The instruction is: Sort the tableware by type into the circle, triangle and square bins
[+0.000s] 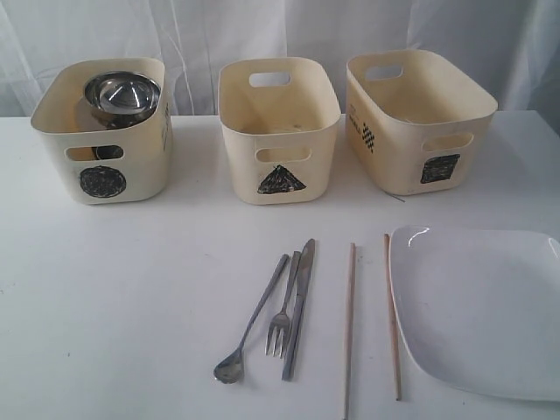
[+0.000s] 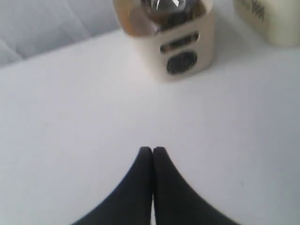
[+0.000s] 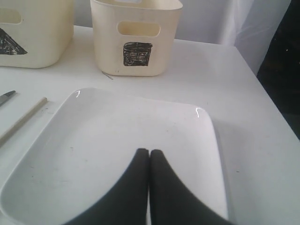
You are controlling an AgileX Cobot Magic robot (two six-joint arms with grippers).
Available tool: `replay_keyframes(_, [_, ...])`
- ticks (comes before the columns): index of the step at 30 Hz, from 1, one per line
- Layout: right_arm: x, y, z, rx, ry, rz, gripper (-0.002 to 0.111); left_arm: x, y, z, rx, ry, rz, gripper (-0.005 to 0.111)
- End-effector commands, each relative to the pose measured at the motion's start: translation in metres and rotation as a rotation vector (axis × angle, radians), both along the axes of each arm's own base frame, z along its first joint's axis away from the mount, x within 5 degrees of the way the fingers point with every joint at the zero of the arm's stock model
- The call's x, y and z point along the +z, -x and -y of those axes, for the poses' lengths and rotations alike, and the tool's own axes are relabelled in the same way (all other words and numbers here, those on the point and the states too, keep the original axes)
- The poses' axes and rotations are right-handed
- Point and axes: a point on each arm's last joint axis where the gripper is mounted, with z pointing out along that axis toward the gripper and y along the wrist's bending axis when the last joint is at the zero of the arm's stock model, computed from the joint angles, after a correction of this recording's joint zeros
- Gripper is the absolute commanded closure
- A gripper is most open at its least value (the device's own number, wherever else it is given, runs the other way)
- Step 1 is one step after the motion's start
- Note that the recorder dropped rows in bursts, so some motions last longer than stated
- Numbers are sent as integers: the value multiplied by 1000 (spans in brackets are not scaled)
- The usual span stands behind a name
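Note:
Three cream bins line the back of the table: the circle bin point(image 1: 103, 131) holding stacked steel bowls point(image 1: 122, 96), the triangle bin point(image 1: 279, 131) and the square bin point(image 1: 418, 118). In front lie a steel spoon point(image 1: 249, 324), fork point(image 1: 283, 306), knife point(image 1: 299, 306), two wooden chopsticks point(image 1: 350, 328) point(image 1: 392, 311) and a large white plate point(image 1: 486, 306). Neither arm shows in the exterior view. My left gripper point(image 2: 152, 149) is shut and empty over bare table, short of the circle bin point(image 2: 180, 51). My right gripper point(image 3: 149, 152) is shut and empty above the plate point(image 3: 117, 140), facing the square bin point(image 3: 136, 37).
White curtains hang behind the bins. The table's right edge point(image 3: 267, 98) runs beside the plate, with dark floor beyond. Part of the triangle bin point(image 3: 33, 33) and one chopstick point(image 3: 23, 119) appear in the right wrist view.

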Motion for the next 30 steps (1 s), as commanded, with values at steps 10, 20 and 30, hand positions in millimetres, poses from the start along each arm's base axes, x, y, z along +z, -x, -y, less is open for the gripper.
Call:
replay_keyframes(10, [0, 0, 0, 2, 9, 13, 108, -127, 5, -13, 290, 266, 55, 107])
replay_keyframes(20, [0, 0, 0, 2, 9, 11, 108, -139, 21, -14, 206, 186, 336, 107])
replay_keyframes(30, [0, 0, 0, 2, 9, 13, 108, -97, 23, 8, -20, 382, 767, 107])
